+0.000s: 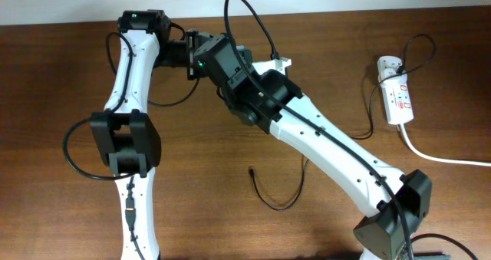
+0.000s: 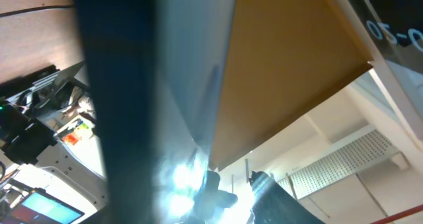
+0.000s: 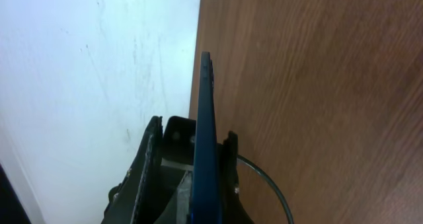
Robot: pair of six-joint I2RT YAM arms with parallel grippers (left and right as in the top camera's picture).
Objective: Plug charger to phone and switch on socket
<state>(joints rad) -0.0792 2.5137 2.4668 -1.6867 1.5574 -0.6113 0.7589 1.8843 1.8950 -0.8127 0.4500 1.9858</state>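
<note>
Standing edge-on, the phone (image 3: 205, 118) is pinched between the fingers (image 3: 153, 145) of the right gripper (image 3: 192, 128), over the wooden table (image 3: 317, 85) near its far edge, with a white wall (image 3: 99, 65) beside it. Seen from overhead, the right gripper is met by the left gripper (image 1: 186, 55) at the far side of the table. The left gripper is about half open, though its wrist view is filled by a blurred dark band. The charger (image 1: 280, 202) is seen lying on the table. Its plug tip (image 1: 252, 170) lies free, well apart from the phone, and its cable is run under the right arm (image 1: 330, 141) to the white adapter block (image 1: 389, 63), which is seated in the socket (image 1: 400, 103) at the table's right side. A thick white cord (image 1: 445, 159) is led from the socket toward the right edge.
</note>
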